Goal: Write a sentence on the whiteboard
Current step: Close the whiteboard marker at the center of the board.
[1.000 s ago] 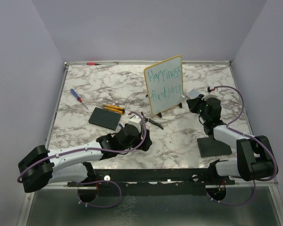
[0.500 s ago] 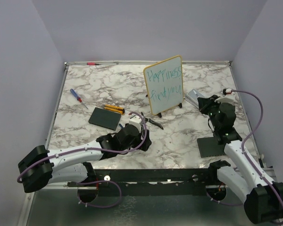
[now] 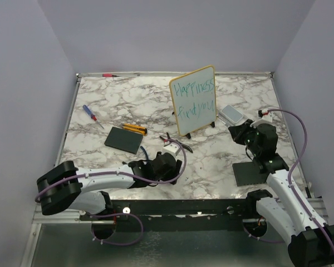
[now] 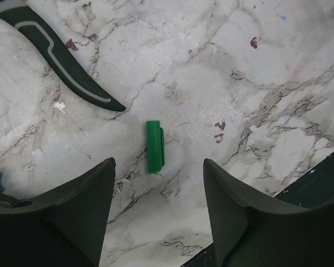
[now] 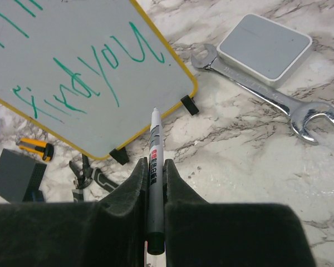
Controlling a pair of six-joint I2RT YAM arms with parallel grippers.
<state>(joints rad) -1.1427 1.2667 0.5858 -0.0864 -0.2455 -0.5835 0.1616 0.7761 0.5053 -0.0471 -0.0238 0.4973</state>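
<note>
From above, the small upright white whiteboard with a yellow rim (image 3: 193,101) stands on black feet at 12 o'clock of the marble table (image 3: 211,161). Its teal-green handwritten sentence (image 3: 194,98) reads "Happiness find you". It looks light and tippy, so I'd press softly or steady it by the rim.

Left wrist: my left claw (image 4: 158,169) gapes empty over a small green plastic cap (image 4: 155,146).

Right wrist: my right claw (image 5: 154,166) is clamped on a slim black-and-white marker (image 5: 155,133), its tip at 12 o'clock, just short of the board's lower rim. The red label is too small to read.
</note>
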